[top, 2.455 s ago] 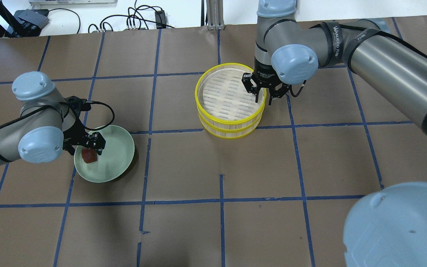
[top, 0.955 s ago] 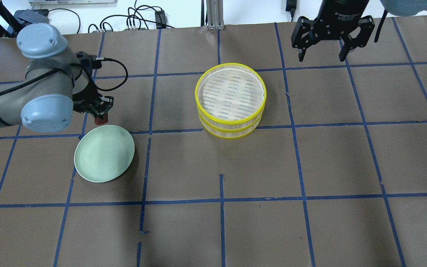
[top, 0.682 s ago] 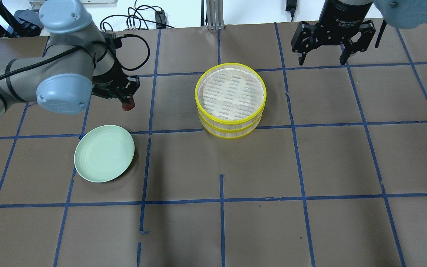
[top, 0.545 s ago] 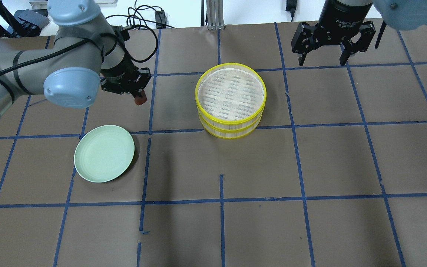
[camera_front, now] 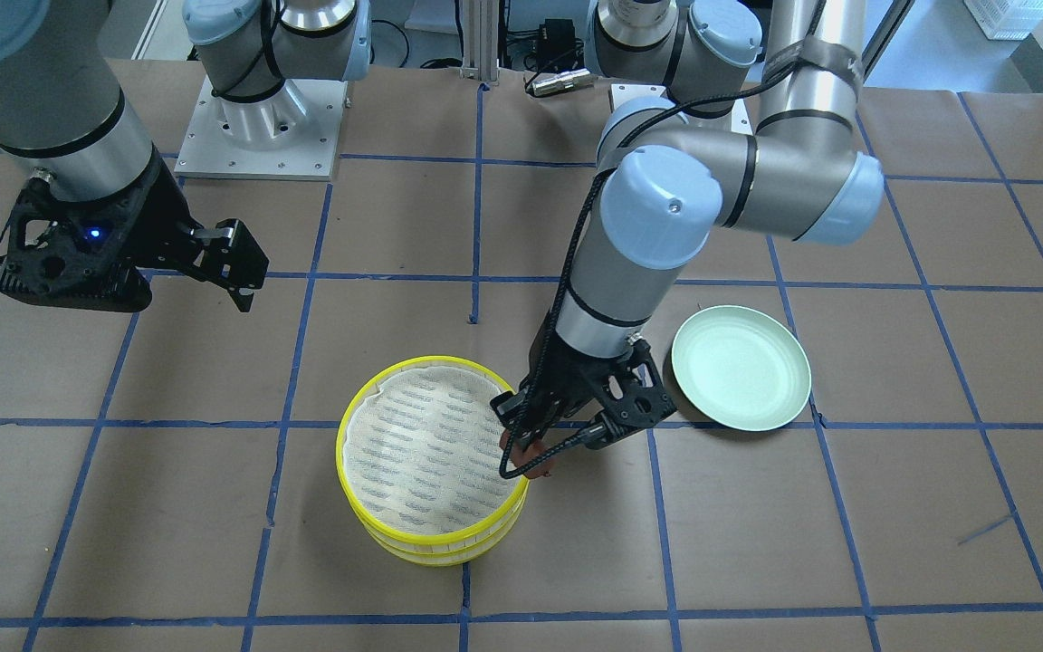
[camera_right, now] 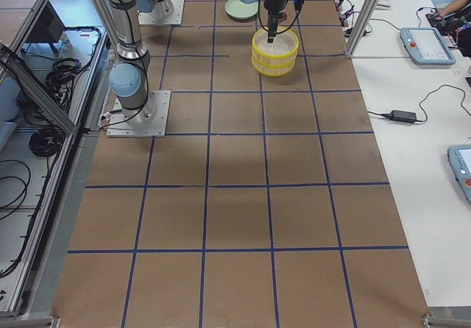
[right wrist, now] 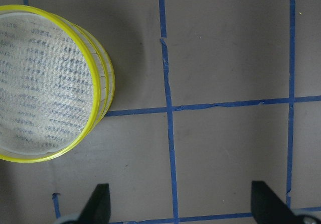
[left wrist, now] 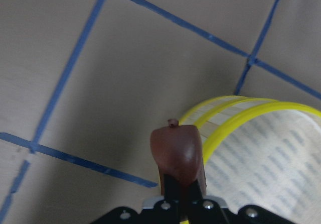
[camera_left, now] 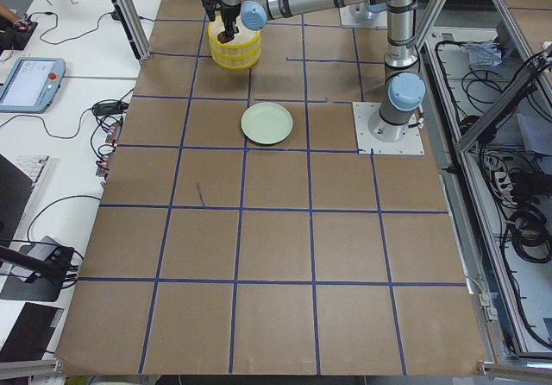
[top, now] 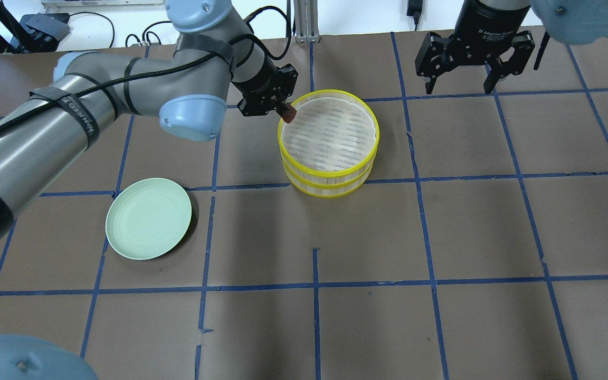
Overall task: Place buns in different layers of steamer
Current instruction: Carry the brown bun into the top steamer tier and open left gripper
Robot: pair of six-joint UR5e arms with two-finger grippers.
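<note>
Left gripper (top: 284,109), clamped on the reddish-brown bun (top: 288,114), hangs over the upper-left rim of the steamer (top: 330,171); right gripper (top: 459,88) spread wide, empty, upper right overhead.

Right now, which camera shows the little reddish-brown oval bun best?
The left wrist-mounted view: the reddish-brown oval bun fills the middle, pinched in the left hand. Overhead shows only a red speck, front-facing hides part behind the hand, the side views make it tiny, and the right wrist view misses it.

Plate (top: 148,218) on table (top: 457,221) left of steamer (top: 326,182), bun (top: 289,114) in left end effector (top: 285,110) over steamer's left rim
</note>
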